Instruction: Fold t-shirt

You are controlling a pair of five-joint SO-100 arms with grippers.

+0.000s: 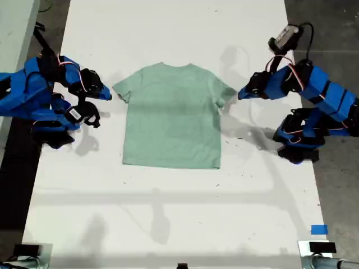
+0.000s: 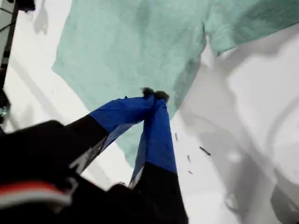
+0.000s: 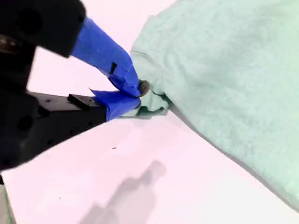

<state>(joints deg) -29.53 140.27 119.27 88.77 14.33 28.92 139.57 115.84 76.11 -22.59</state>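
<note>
The pale mint-green t-shirt (image 1: 171, 120) lies flat and spread out on the white table, collar toward the far edge. In the exterior view my second gripper (image 1: 107, 96) is at the sleeve on that view's left. The second wrist view shows that gripper (image 3: 138, 93) shut on the bunched sleeve hem of the t-shirt (image 3: 224, 70). My first gripper (image 1: 241, 94) is just off the sleeve tip on the exterior view's right. Seen from its own wrist camera, my first gripper (image 2: 154, 93) has its fingers together, hovering by the t-shirt (image 2: 126, 46) with no cloth visibly between them.
The white table (image 1: 168, 213) has dark floor beyond both its side edges in the exterior view. A blue tape mark (image 1: 318, 229) sits near the front corner on that view's right. Small dark specks (image 1: 241, 138) lie beside the shirt.
</note>
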